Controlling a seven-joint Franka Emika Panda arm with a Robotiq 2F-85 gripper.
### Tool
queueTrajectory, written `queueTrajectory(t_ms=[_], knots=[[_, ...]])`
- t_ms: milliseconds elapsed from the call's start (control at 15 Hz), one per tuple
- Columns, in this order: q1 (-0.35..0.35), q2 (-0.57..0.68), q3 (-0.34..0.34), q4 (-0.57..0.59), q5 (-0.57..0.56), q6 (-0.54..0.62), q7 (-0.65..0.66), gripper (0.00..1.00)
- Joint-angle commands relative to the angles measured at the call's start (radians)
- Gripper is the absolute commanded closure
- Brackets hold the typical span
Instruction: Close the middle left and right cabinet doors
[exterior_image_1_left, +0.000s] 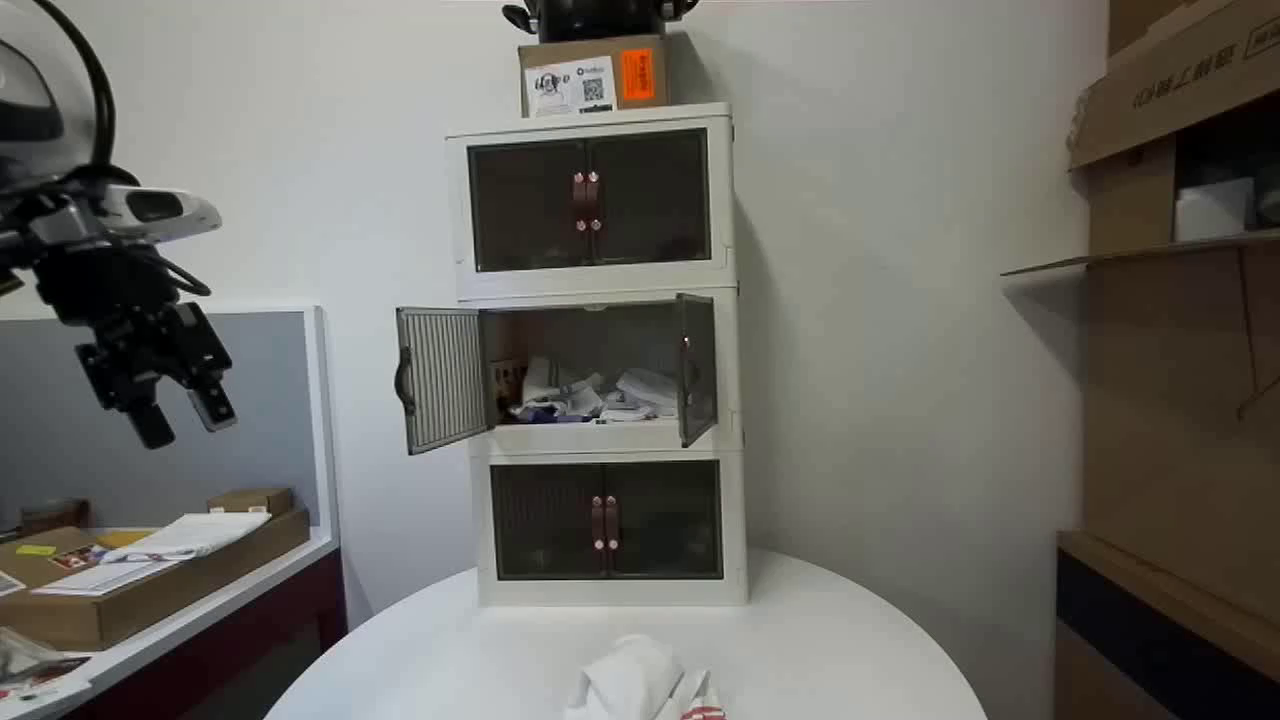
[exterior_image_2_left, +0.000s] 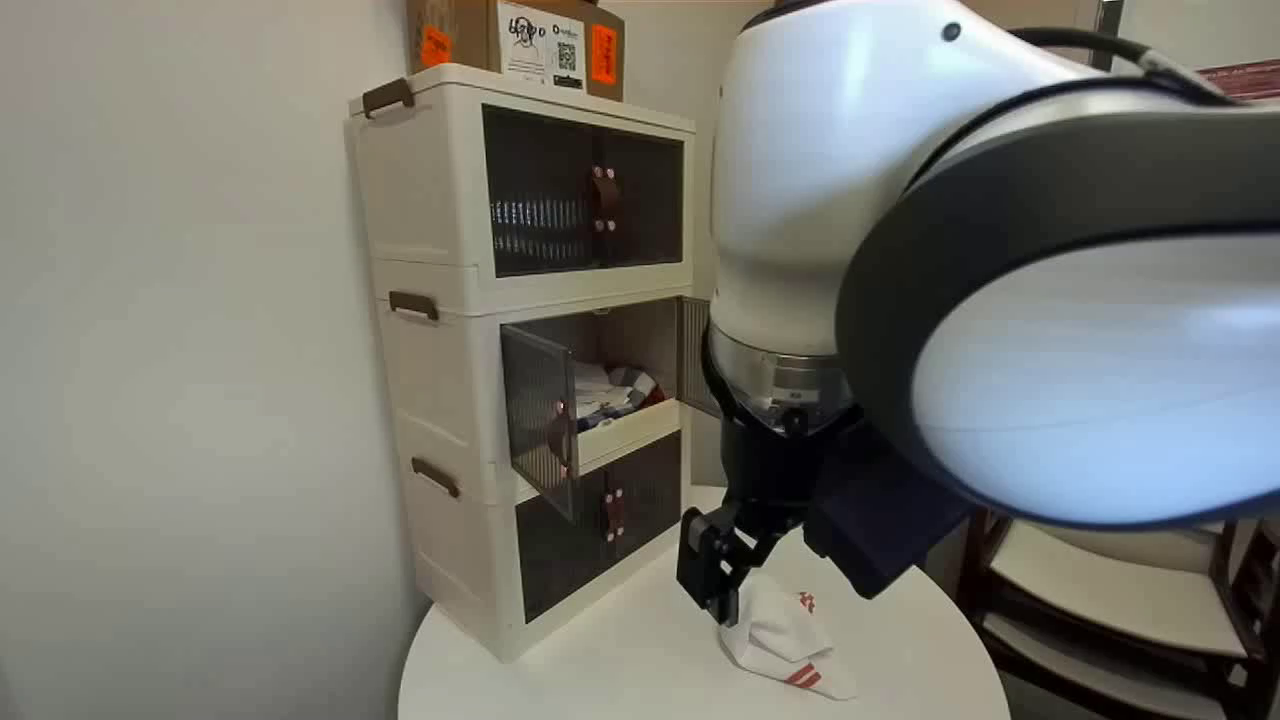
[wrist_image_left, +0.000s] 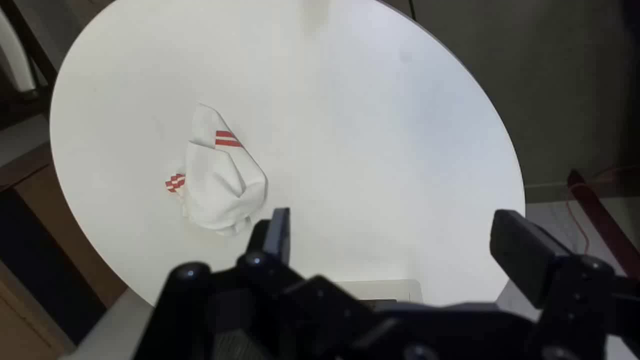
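Against pale wall (exterior_image_1_left: 900, 350), in an exterior view, showed middle left door (exterior_image_1_left: 448, 380) and middle right door (exterior_image_1_left: 702, 365) open at centre; could jam on cloths (exterior_image_1_left: 645, 388) inside. In an exterior view, could shift cabinet (exterior_image_2_left: 440, 385) if shoved. In wrist view, showed gripper (wrist_image_left: 392, 227) spread, empty; could snag when reaching.

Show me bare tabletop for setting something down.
In the wrist view, the widest bare patch of white table lies right of the crumpled cloth, out to the right-hand rim. Crowded: the middle compartment, with cloths inside and its left door and right door open.
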Motion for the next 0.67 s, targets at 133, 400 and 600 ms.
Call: queueTrajectory(t_ms=[133,400,600], knots=[[0.016,0.011,-0.019,0.004,-0.007,0.005,0.006,0.00],[0.018,0.101,-0.077,0.051,0.014,-0.011,-0.066,0.00],[0.026,0.181,-0.137,0.099,0.022,-0.025,-0.154,0.00]])
